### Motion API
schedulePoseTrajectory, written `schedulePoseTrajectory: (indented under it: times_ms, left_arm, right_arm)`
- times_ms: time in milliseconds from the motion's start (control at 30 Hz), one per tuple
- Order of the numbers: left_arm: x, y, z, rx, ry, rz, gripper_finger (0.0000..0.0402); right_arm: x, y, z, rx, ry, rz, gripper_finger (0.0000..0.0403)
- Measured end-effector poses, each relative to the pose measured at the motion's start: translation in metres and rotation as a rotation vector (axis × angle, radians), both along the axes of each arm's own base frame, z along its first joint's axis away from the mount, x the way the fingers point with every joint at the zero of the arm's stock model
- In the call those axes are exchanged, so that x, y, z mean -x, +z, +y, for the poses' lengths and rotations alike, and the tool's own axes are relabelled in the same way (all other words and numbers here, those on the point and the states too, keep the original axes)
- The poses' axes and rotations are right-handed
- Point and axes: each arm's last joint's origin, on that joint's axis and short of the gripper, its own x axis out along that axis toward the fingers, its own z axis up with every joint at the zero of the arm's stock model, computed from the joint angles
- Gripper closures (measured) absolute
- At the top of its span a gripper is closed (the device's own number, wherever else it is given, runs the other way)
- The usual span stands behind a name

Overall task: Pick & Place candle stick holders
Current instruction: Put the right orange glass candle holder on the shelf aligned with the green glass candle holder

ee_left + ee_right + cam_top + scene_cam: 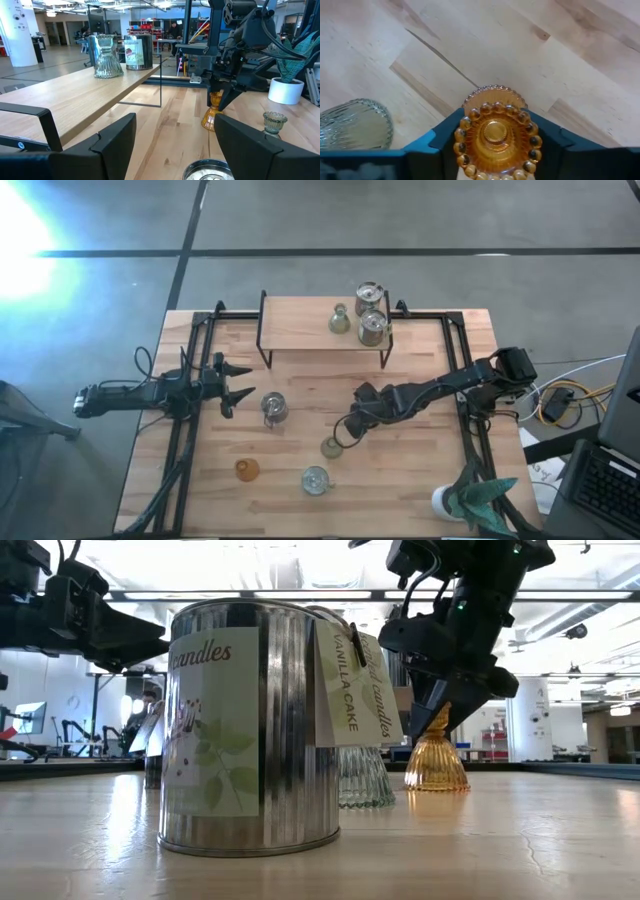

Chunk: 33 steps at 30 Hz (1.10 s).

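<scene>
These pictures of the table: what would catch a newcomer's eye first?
Probably the right hand near the table's middle, shut on an amber holder standing on the wood. Next, the big shiny candle tin filling the low view, and the raised wooden shelf at the back carrying more holders.

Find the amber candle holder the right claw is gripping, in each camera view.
High view: hidden beneath the right claw, near the table's middle.
Low view: the amber holder shows right of centre, under that claw.
Left wrist view: across the table, under the claw.
Right wrist view: seen from above, between the claw's fingers.
Shared landmark: the pale green holder beside it.
</scene>
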Motion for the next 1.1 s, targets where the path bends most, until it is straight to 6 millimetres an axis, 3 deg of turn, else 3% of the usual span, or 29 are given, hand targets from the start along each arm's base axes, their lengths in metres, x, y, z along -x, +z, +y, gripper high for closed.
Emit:
schedulePoseTrajectory:
  times_ms: [67, 400, 733, 933, 1100]
  left_arm:
    - [0.0, 0.0, 0.0, 0.0, 0.0, 0.0, 0.0128]
    - [0.0, 0.0, 0.0, 0.0, 0.0, 0.0, 0.0128]
    - [0.0, 0.0, 0.0, 0.0, 0.0, 0.0, 0.0128]
    - [0.0, 0.0, 0.0, 0.0, 0.0, 0.0, 0.0128]
    - [0.0, 0.0, 0.0, 0.0, 0.0, 0.0, 0.0128]
  right_arm:
    - [0.0, 0.0, 0.0, 0.002, 0.002, 0.0, 0.0251]
    - [-0.006, 0.015, -0.001, 0.0, 0.009, -0.031, 0.0251]
    - [-0.024, 0.084, -0.021, 0.027, -0.056, -0.056, 0.0251]
    - [-0.032, 0.126, -0.049, 0.061, -0.127, -0.136, 0.0251]
    - [-0.035, 0.145, -0.073, 0.083, -0.148, -0.175, 0.0251]
